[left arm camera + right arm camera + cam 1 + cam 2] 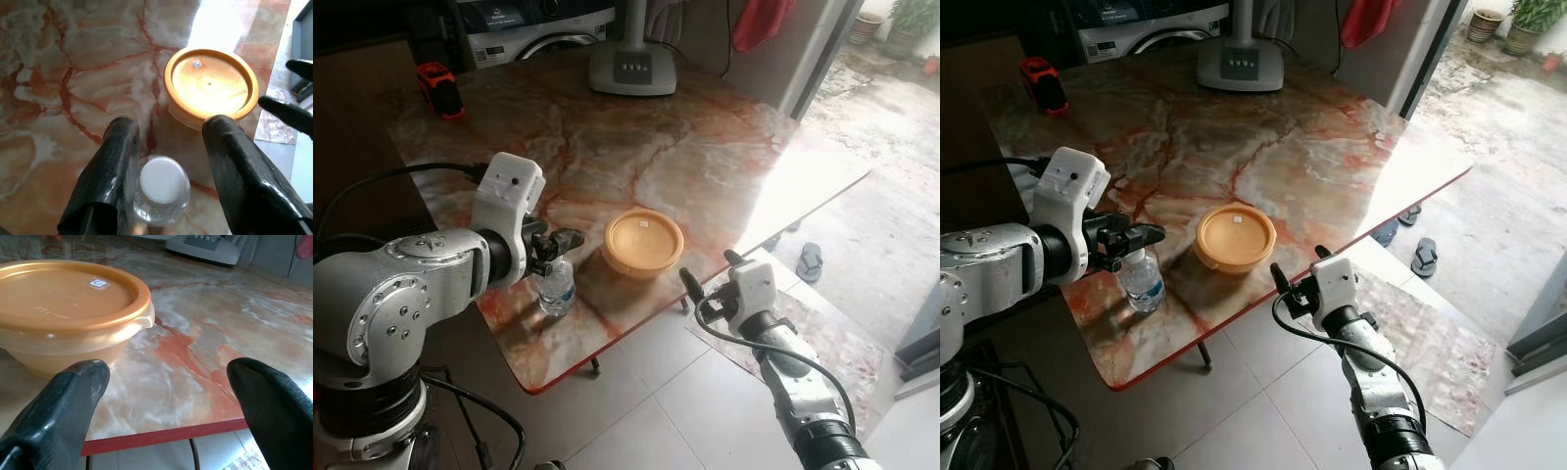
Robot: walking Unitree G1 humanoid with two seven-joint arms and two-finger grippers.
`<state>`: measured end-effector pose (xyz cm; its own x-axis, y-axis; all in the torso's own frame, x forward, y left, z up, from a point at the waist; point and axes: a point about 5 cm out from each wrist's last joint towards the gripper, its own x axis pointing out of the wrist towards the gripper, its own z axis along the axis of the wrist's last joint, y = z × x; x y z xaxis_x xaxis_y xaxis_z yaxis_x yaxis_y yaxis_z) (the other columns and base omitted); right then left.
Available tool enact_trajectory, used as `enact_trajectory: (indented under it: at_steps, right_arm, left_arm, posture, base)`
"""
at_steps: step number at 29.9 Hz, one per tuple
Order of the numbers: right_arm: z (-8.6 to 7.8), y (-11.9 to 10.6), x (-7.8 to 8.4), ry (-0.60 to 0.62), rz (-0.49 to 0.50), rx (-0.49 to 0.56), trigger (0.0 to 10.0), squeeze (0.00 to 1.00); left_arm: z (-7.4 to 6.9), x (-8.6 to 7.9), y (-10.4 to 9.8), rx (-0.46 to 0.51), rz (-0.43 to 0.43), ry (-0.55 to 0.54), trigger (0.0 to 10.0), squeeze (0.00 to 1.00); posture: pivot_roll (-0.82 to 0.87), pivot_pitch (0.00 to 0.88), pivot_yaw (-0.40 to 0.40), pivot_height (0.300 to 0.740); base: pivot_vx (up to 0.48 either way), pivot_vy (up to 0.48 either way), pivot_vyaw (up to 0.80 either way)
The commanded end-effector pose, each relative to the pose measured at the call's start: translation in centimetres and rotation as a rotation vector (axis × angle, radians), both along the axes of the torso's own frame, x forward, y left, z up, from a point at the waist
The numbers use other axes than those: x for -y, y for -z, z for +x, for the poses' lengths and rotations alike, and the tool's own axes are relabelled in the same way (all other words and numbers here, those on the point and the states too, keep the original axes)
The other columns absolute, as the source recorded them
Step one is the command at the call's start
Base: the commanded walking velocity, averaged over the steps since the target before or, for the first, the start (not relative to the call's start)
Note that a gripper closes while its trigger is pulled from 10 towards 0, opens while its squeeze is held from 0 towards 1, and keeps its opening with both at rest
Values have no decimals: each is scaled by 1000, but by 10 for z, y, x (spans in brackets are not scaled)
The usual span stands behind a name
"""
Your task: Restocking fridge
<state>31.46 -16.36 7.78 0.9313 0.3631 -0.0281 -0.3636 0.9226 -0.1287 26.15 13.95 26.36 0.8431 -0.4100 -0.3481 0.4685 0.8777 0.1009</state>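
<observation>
- Left gripper (166, 161) sits over the water bottle (556, 286), fingers (108, 171) spread either side of the white cap, not yet closed on it; looks lined up for a grasp from above
- Bottle stands upright near the front edge of the table (705, 147), toward its front left corner
- Orange lidded bowl (643, 242) rests just beside the bottle, also close to the front edge; lid on, small label on top
- Right gripper (705, 277) hovers off the front edge, level with the bowl's side; fingers (73, 396) wide apart, holding nothing, aimed past the bowl, probably readying a side approach
- Judgement: both items are staged at the near edge for pickup and carrying to the fridge; neither lifted yet
- Table top is marble-patterned, cream with red veins, red rim; glossy, strong sun patch at the right corner
- Fan base (632, 69) at the far edge; small red-and-black object (440, 90) at the far left corner
- Room: washing machine (536, 29) behind the table, pale tiled floor, open doorway to a wet yard, sandal (811, 260) on the floor
</observation>
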Motion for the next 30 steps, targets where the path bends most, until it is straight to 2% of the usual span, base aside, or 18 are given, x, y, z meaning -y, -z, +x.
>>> enact_trajectory:
  at_steps: [1,3,5,6,7,10,11,13,14,15,16,17,18,21,24,26,27,30]
  right_arm:
    - [0,2,0,-5,-6,-10,10000,0]
    - [-1,3,0,-6,-4,-11,10000,0]
    - [-1,3,0,-6,-4,-11,10000,0]
    - [-1,3,0,-5,-2,-12,10000,0]
    - [-1,3,0,-5,-2,-12,10000,0]
    - [-1,3,0,-6,1,-11,10000,0]
    - [-1,3,0,-3,3,-12,10000,0]
    - [-1,3,0,-1,4,-12,10000,0]
    - [-1,3,0,0,6,-10,10000,0]
    - [-1,3,0,-1,6,-10,10000,0]
    - [-1,3,0,-1,6,-10,10000,0]
    - [-1,3,1,0,7,-10,10000,0]
    - [-1,3,1,1,7,-9,10000,0]
    - [-1,3,1,3,10,-8,10000,0]
    - [-1,2,1,0,9,-8,10000,0]
    - [0,2,1,1,9,-9,10000,0]
    - [0,2,1,1,9,-9,10000,0]
    - [0,2,1,1,8,-10,10000,0]
  left_arm:
    - [-5,6,-4,78,16,50,10000,0]
    - [-4,6,-5,167,20,45,10000,0]
    - [-4,6,-5,185,2,40,10000,0]
    - [-4,4,-5,294,-39,34,10000,0]
    - [-4,4,-5,294,-39,34,10000,0]
    - [-5,0,-5,469,-34,22,10000,0]
    - [-4,-8,3,500,-22,-40,10000,0]
    - [-4,-10,11,505,-45,-54,10000,0]
    - [-4,-14,21,492,-115,-76,10000,0]
    - [-3,-21,28,512,-149,-160,10000,0]
    - [-3,-21,28,512,-149,-160,10000,0]
    - [-5,-29,32,540,-207,-235,10000,0]
    - [-6,-30,33,566,-189,-242,10000,0]
    - [-10,-25,45,616,-155,-214,10000,0]
    - [-12,-20,52,613,-196,-181,10000,0]
    - [-17,-4,53,604,-259,-65,10000,0]
    - [-17,-4,53,604,-259,-65,10000,0]
    - [-20,8,63,555,-174,70,10000,0]
  posture:
    - [99,85,-78,740]
    - [94,79,-74,740]
    - [94,79,-74,740]
    - [97,78,-76,740]
    - [97,78,-76,740]
    - [96,83,-76,740]
    - [92,82,-78,740]
    - [99,89,-76,740]
    - [93,88,-78,740]
    - [93,88,-78,740]
    - [93,88,-78,740]
    - [88,95,-78,740]
    - [89,94,-80,740]
    - [96,101,-82,740]
    - [91,101,-85,740]
    - [92,104,-87,740]
    - [92,104,-87,740]
    - [94,104,-86,740]
  base:
    - [0,0,0]
    - [0,0,0]
    - [0,0,0]
    - [0,0,0]
    - [0,0,0]
    - [0,0,0]
    - [0,0,0]
    - [0,0,0]
    - [0,0,0]
    - [0,0,0]
    - [0,0,0]
    - [0,0,0]
    - [0,0,0]
    - [0,0,0]
    - [0,0,0]
    - [0,0,0]
    - [0,0,0]
    - [0,0,0]
